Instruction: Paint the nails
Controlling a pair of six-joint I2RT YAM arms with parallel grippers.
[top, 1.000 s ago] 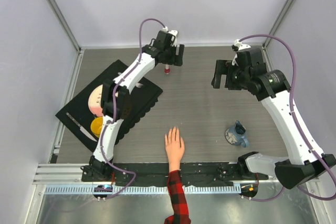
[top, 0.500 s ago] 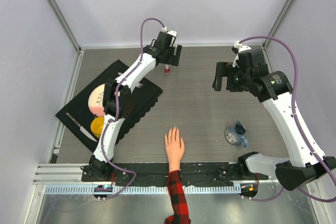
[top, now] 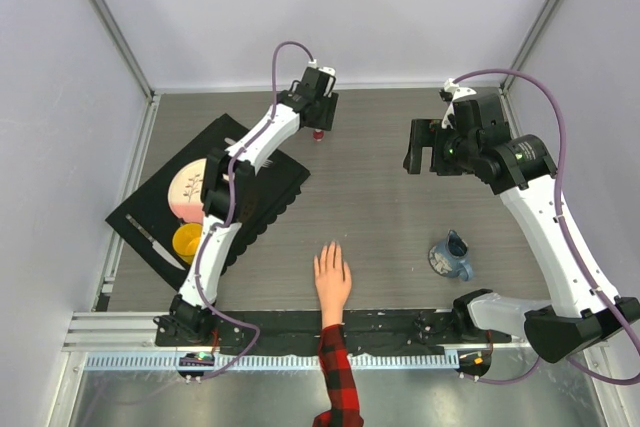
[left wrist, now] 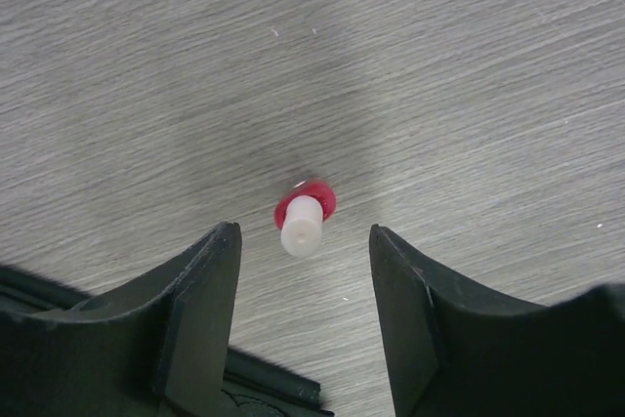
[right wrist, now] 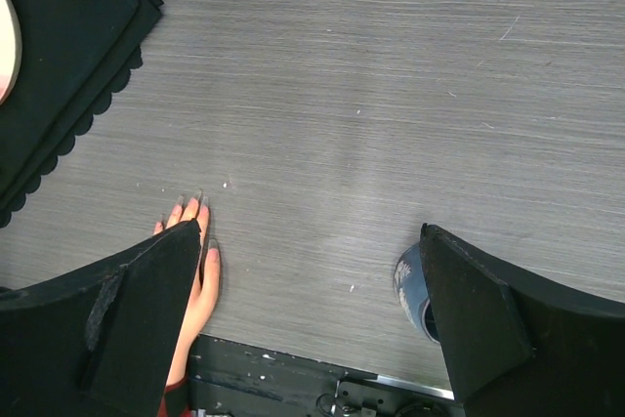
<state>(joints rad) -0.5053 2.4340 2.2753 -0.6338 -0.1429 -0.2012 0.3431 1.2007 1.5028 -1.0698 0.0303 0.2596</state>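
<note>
A pale hand with a red-and-black plaid sleeve lies flat at the near middle of the table. Its nails look long and greyish, with no red on them; they are too small to make out in the top view. A small red polish bottle with a white cap stands at the far middle. My left gripper is open and directly above the bottle, with one finger on each side and not touching it. My right gripper is open and empty, held high over the table to the right.
A black placemat at the left holds a pale plate, a yellow bowl and a knife. A blue mug stands upright at the near right and also shows in the right wrist view. Grey walls enclose the table.
My left gripper has shifted a little left and turned, and is now over the polish bottle. The right arm and the hand have barely moved.
</note>
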